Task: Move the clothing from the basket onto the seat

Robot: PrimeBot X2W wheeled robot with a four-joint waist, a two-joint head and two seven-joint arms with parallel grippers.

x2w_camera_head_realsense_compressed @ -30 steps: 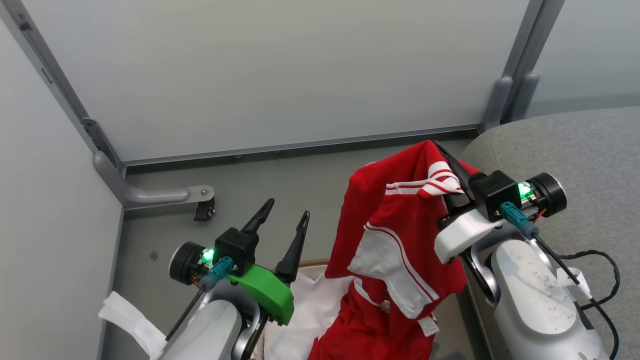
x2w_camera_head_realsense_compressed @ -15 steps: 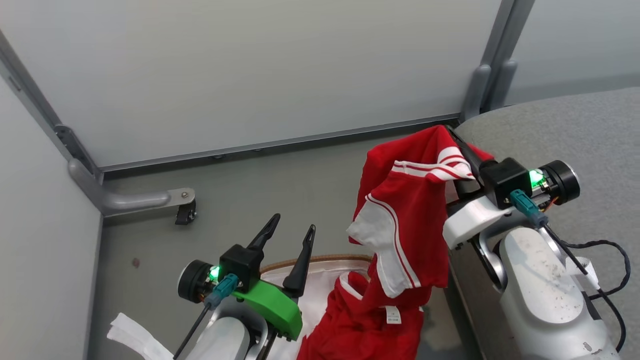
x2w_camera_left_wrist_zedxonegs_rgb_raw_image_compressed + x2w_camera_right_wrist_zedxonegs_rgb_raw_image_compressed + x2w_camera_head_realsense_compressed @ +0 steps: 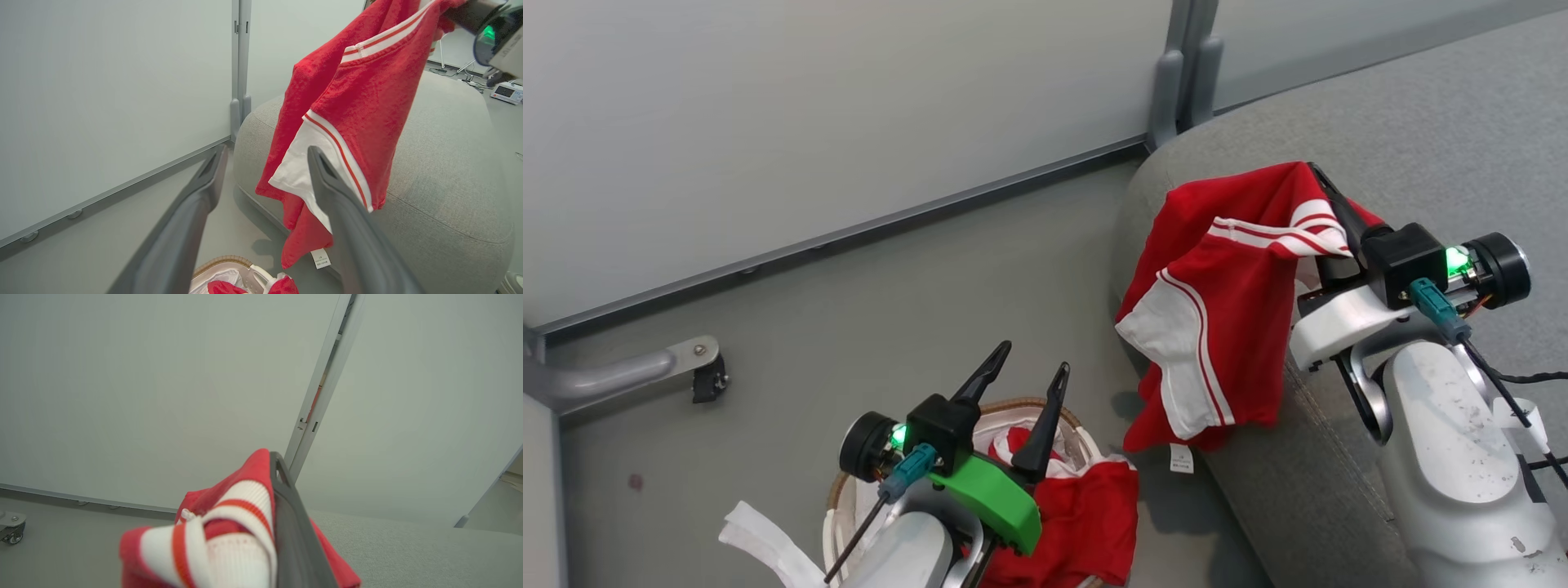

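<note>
right gripper (image 3: 1335,204): clamped on striped white trim of red shorts (image 3: 1217,302), white side panel | shorts hang over seat (image 3: 1421,139) edge, clear of basket (image 3: 837,498) | left gripper (image 3: 1033,359): fingers spread, empty, above basket | second red garment (image 3: 1094,514) in basket

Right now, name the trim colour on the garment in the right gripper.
White with red stripes, on the red shorts; clearest in the left wrist view.

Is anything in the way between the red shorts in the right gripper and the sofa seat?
Nothing visible. The right gripper holds the shorts up at the rounded edge of the seat, with only open air between them and its surface.
</note>
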